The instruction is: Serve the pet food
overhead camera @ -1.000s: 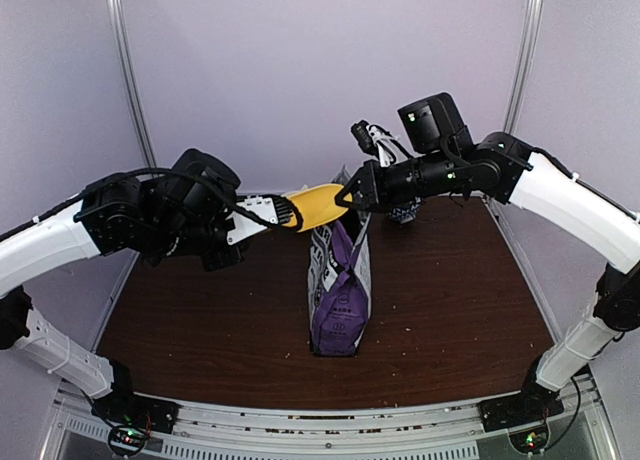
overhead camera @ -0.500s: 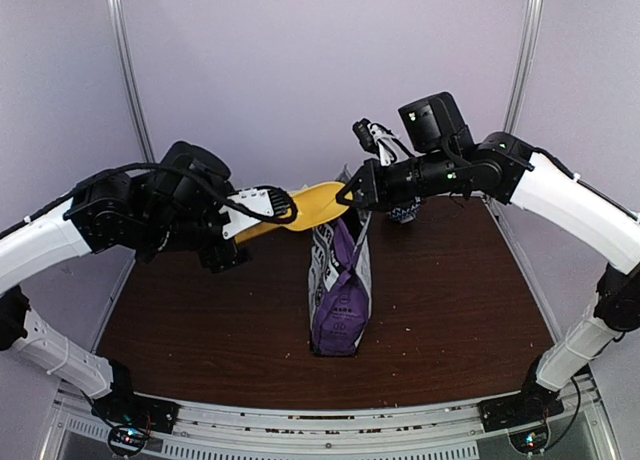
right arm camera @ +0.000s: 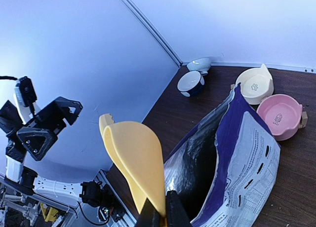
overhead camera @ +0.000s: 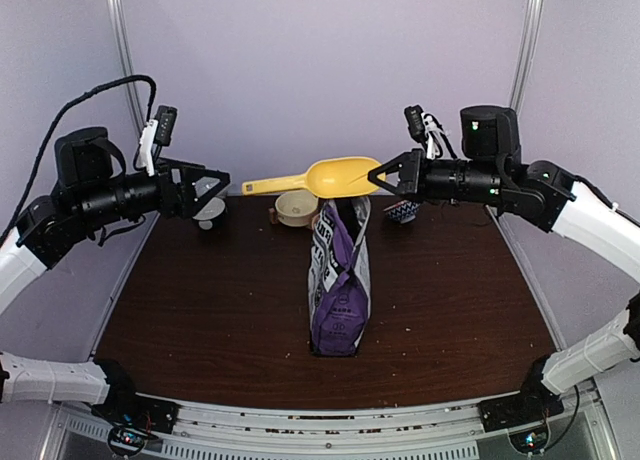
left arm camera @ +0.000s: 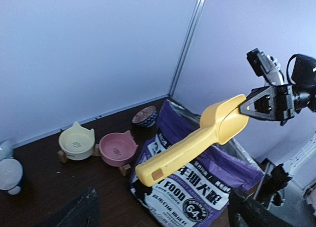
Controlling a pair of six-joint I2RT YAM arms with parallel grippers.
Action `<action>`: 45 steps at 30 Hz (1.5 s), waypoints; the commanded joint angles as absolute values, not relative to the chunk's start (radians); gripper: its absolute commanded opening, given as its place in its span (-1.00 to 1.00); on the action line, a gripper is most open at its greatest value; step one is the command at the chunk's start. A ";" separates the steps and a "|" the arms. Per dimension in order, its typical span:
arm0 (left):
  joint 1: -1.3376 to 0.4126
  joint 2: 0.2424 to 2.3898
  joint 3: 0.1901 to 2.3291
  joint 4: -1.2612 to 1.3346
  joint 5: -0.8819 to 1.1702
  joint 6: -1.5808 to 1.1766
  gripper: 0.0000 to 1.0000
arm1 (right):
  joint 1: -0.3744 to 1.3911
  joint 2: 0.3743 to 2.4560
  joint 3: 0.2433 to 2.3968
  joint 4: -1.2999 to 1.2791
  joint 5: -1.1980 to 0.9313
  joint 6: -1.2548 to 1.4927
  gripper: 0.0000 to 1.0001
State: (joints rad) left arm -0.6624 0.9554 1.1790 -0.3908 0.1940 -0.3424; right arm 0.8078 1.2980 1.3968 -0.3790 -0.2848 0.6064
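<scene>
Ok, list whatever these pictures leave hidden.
- Kibble: none seen; the bag is dark inside in the right wrist view.
- Right gripper on the scoop: cut off by the bottom edge of its wrist view.
- Left gripper: its wrist view shows only dark finger tips at the bottom edge.

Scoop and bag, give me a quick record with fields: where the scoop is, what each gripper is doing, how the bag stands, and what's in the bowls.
scoop: in the air over the bag's mouth, handle pointing toward the left arm
right gripper: shut on the rim of the scoop's bowl end
left gripper: open, apart from the scoop
bag: upright mid-table, top open
cream bowl and pink bowl: side by side behind the bag, both empty
</scene>
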 commanded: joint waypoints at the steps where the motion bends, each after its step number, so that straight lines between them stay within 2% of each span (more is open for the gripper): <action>1: -0.600 0.989 1.089 -0.064 0.588 -0.699 0.87 | 0.803 1.267 1.355 -0.222 -0.361 0.635 -1.00; 6: -0.597 1.040 1.073 0.060 0.743 -0.795 0.86 | 0.804 1.267 1.340 -0.167 -0.439 0.644 -1.00; 10: -0.598 1.054 1.080 0.067 0.771 -0.810 0.86 | 0.811 1.265 1.337 -0.155 -0.457 0.643 -1.00; 29: -0.598 1.077 1.123 -0.150 0.629 -0.713 0.85 | 0.819 1.284 1.336 -0.135 -0.531 0.653 -1.00; 32: -0.597 1.090 1.122 -0.115 0.681 -0.732 0.72 | 0.820 1.289 1.337 -0.134 -0.533 0.658 -1.00; 37: -0.598 1.093 1.108 -0.054 0.728 -0.770 0.35 | 0.821 1.300 1.344 -0.153 -0.513 0.657 -1.00; 45: -0.598 1.094 1.097 -0.012 0.764 -0.799 0.09 | 0.822 1.313 1.357 -0.186 -0.488 0.651 -1.00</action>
State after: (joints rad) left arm -0.5976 1.0924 1.0904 -0.0879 0.7269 -0.7822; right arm 0.8185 1.3064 1.3415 -0.1909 -0.4980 0.6529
